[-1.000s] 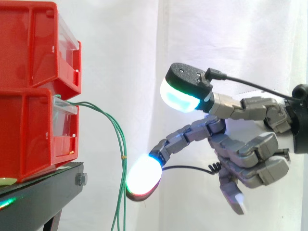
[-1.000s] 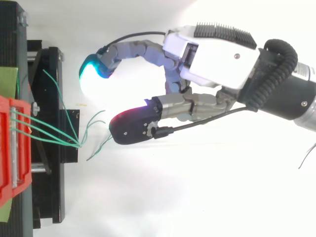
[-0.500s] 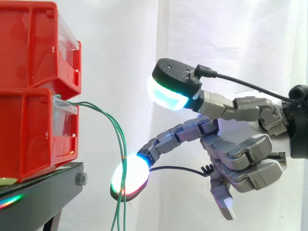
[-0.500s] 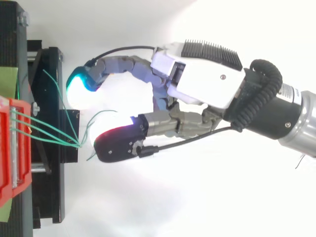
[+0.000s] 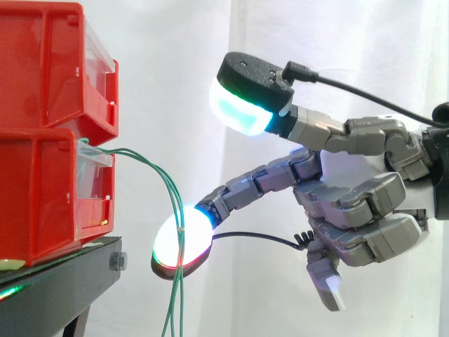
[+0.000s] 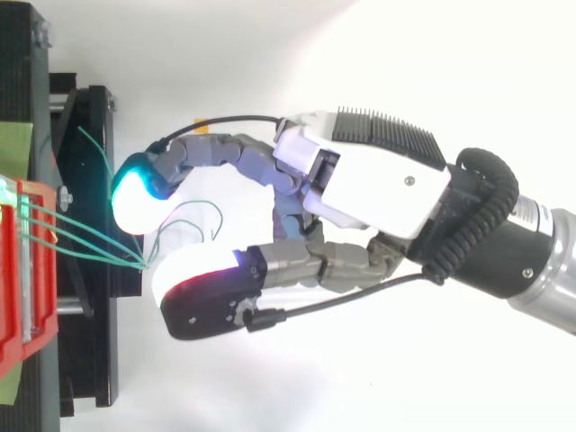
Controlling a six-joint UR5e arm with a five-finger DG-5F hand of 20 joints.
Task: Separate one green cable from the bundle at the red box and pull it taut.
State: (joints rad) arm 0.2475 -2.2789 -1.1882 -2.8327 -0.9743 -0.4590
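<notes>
Several thin green cables (image 5: 168, 189) leave the front of the lower red box (image 5: 42, 189) and hang down in a loose bundle past the stand's edge. From above, the green cables (image 6: 90, 247) run together to a point off the stand. My hand (image 5: 351, 210) reaches in from the right, with two digits stretched out and spread apart and the others curled in. The lower glowing fingertip (image 5: 179, 246) is right at the hanging cables, which cross in front of it. The upper cyan pad (image 5: 242, 105) stays high and clear. In the top view the hand (image 6: 369, 180) straddles the cable ends without pinching.
A second red bin (image 5: 49, 63) is stacked on the lower one. Both rest on the black stand (image 5: 63, 281), whose frame (image 6: 90, 180) lies at the left in the top view. A white curtain is behind.
The hand has moved left toward the boxes. Its lower fingertip has reached the hanging cables, and the two outstretched digits have spread wider around the cable ends.
</notes>
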